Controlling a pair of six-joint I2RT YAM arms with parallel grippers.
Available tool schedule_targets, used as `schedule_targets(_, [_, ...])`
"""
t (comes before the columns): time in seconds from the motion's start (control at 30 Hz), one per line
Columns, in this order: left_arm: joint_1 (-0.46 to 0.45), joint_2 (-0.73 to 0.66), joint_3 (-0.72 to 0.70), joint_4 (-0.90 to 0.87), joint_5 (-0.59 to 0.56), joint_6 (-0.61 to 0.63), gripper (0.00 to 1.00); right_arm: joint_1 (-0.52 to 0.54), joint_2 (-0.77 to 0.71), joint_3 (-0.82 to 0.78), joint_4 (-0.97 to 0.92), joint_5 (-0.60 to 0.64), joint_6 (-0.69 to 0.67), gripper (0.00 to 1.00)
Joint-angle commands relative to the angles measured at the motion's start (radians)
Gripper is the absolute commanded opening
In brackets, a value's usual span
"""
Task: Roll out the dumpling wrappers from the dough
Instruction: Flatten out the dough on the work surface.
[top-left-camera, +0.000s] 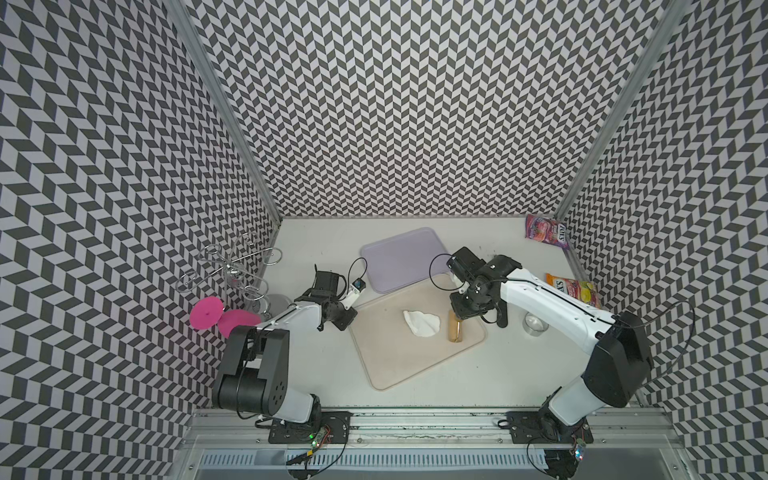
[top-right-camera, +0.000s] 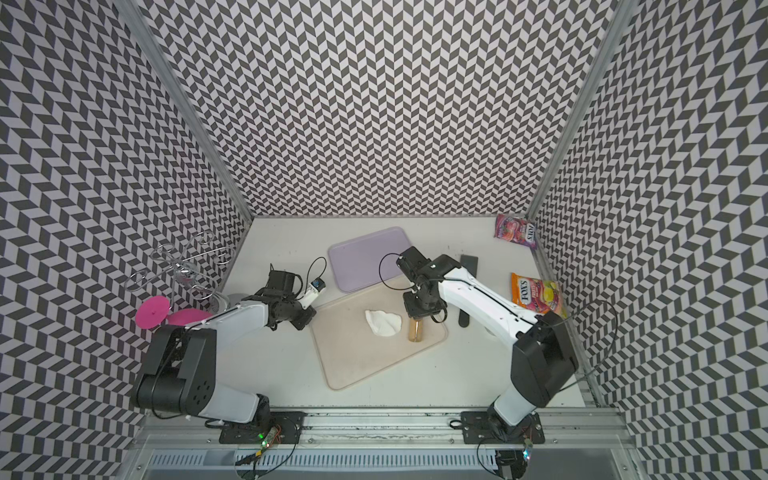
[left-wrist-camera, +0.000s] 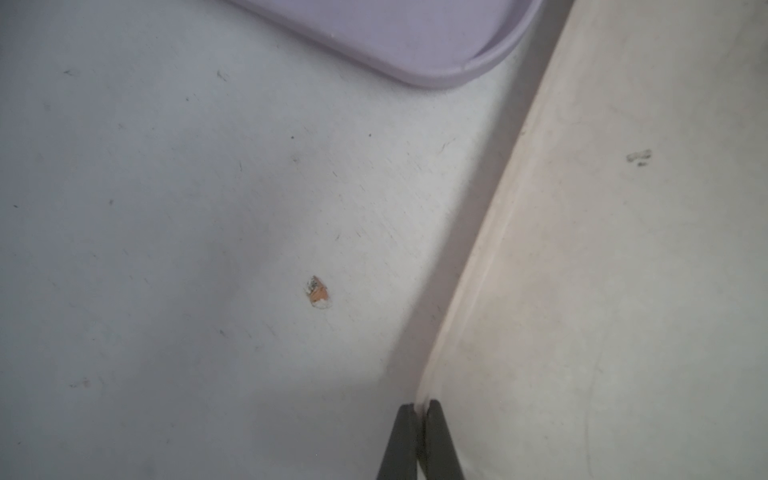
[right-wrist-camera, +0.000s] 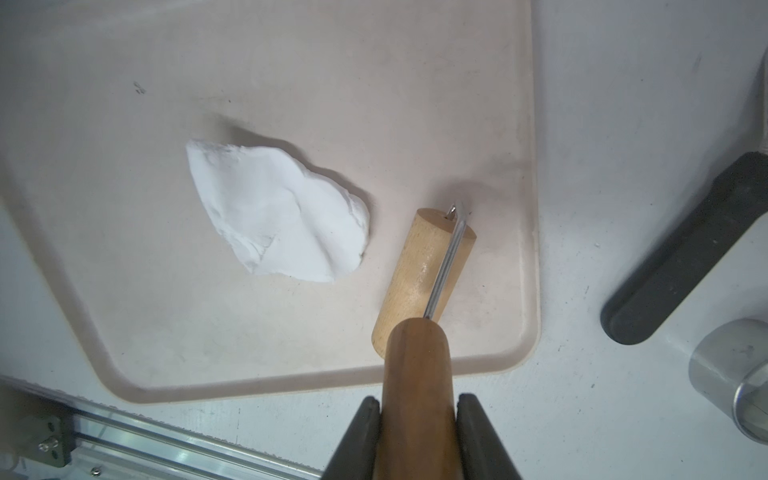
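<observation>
Now your right gripper (right-wrist-camera: 419, 411) clamped on the wooden roller (right-wrist-camera: 415, 270), roller just beside the dough (right-wrist-camera: 278, 216), left gripper (left-wrist-camera: 420, 405) pinching the beige tray (left-wrist-camera: 602, 270) rim.

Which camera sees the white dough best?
The right wrist view: the dough is close and whole there, folds and ragged edges clear, beside the roller. Both top views show the dough small on the tray. The left wrist view misses it.
</observation>
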Motion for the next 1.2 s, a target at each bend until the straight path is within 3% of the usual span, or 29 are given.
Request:
schedule_targets(0.0, [0.038,0.012,-0.004,-0.094,-0.125,0.079,0.0,-0.008,0.053,-0.025,-0.054,0.228,-0.024,0.0])
schedule_targets(0.07, [0.037,0.004,0.001,-0.101,-0.089,0.077,0.0,-0.002,0.028,0.019,-0.044,0.195,-0.039,0.0])
schedule_targets(0.17, [0.033,-0.007,0.01,-0.107,-0.038,0.064,0.0,-0.002,-0.033,0.07,0.016,0.033,-0.076,0.0])
schedule_targets(0.3, [0.021,-0.004,0.018,-0.108,-0.024,0.045,0.0,-0.001,-0.089,0.074,0.138,-0.177,-0.094,0.0])
schedule_targets(0.5, [0.013,-0.004,0.013,-0.107,-0.026,0.031,0.0,0.0,-0.084,0.043,0.226,-0.371,-0.089,0.0])
schedule_targets(0.7, [0.006,-0.011,0.014,-0.109,-0.021,0.016,0.0,0.003,-0.053,0.021,0.263,-0.446,-0.103,0.0])
schedule_targets(1.17, [-0.016,-0.011,0.021,-0.111,-0.014,-0.014,0.0,0.006,0.079,0.002,0.312,-0.467,-0.137,0.0])
